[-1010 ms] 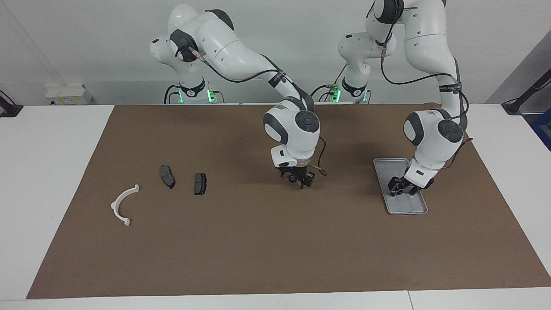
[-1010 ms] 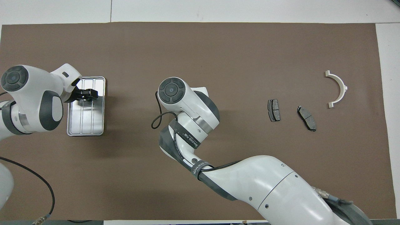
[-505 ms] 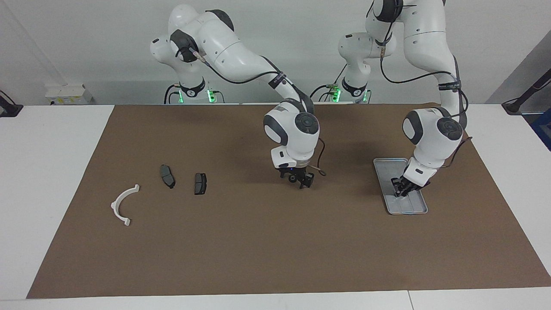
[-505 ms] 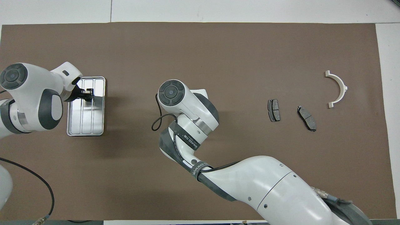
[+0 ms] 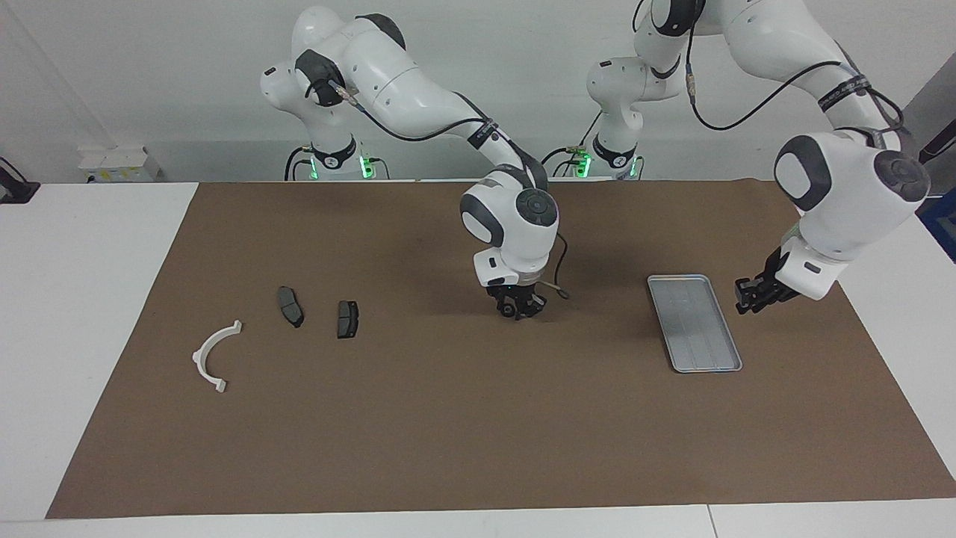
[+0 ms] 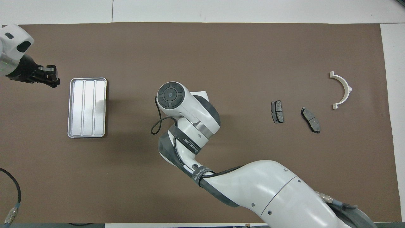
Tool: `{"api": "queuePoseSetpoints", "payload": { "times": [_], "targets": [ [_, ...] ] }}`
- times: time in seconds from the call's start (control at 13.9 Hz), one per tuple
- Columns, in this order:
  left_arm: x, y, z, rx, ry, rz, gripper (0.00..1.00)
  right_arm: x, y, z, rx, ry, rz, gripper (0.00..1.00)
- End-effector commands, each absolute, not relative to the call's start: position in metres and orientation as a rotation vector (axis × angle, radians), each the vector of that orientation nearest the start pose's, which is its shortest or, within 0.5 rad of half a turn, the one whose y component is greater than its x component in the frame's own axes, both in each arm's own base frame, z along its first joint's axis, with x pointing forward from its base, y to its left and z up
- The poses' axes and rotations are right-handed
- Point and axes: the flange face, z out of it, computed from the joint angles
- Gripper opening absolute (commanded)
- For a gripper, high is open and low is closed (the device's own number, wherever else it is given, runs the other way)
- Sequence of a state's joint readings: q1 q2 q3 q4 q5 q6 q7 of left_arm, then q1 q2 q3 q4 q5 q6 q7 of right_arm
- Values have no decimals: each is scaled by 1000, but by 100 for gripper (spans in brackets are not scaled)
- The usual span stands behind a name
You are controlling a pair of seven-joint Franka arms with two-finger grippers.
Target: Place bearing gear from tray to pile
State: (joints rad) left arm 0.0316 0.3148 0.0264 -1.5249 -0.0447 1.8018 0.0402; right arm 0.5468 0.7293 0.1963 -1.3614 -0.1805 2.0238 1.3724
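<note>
Presently: tray (image 5: 694,323) bare of gears, long axis running away from the robots; left tool (image 5: 753,296) clenched beside it; right tool (image 5: 517,306) mid-table, state untellable; pile (image 5: 287,321) well apart.

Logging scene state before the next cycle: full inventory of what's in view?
mat: 1, brown, covers most of the table
table: 1, white, under the mat
tray: 1, silver, toward the left arm's end; nothing seen in it
pads: 2, dark grey, side by side toward the right arm's end
bracket: 1, white half-ring, beside the pads, nearest the right arm's end
left tool: 1, black, shut, raised over the mat beside the tray
right tool: 1, black, low over mid-mat
</note>
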Motion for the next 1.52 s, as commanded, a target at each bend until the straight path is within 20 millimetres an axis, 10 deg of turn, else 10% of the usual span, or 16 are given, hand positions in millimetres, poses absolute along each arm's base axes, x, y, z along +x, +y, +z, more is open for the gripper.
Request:
{"api": "queuePoseSetpoints", "payload": {
  "times": [0.0, 0.22, 0.43, 0.72, 0.94, 1.15, 1.44],
  "targets": [
    [655, 38, 486, -3200, -51, 83, 0, 561, 456, 283, -3065, 923, 27, 22],
    [656, 40, 487, -3201, -57, 58, 0, 562, 455, 284, -3062, 923, 24, 0],
    [657, 40, 488, -3199, -57, 48, 0, 572, 441, 298, -3092, 893, 36, 0],
    [658, 33, 485, -3198, -51, 29, 0, 611, 368, 386, -3167, 723, 143, 0],
    [658, 27, 486, -3199, -49, 35, 0, 636, 267, 451, -3212, 408, 192, 0],
    [647, -69, 490, -3187, -179, 74, 0, 669, 152, 463, -3212, 4, 207, 0],
    [586, -248, 465, -3169, -349, 35, 0, 687, 8, 409, -3154, -352, 87, 0]
  ]
}}
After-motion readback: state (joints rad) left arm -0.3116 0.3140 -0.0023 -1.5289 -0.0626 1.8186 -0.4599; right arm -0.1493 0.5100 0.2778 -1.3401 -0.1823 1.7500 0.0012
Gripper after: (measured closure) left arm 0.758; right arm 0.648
